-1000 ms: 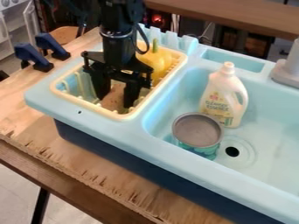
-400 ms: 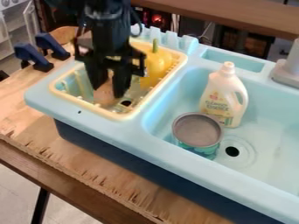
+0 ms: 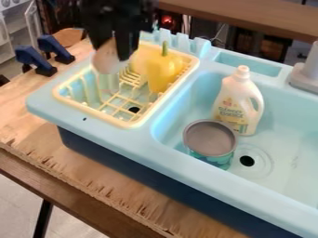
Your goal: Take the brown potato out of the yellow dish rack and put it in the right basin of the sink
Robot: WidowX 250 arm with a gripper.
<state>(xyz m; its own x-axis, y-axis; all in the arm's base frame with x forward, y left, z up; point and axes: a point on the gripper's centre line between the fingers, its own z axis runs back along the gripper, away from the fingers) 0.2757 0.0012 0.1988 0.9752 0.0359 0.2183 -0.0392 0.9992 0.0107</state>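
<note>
Camera view: pale object [image 3: 108,60] gripped by the claw [image 3: 114,53] over the dish rack [image 3: 94,112]; transfer seemingly in hand, rim clearance needed next

Yellow pepper [image 3: 162,72] in pale-yellow rack [image 3: 129,124]

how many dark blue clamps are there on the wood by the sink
2. Both are at the upper left of the view, on the wooden surface: the nearer clamp, and the farther clamp just beyond it. Others may be hidden behind the arm.
</note>
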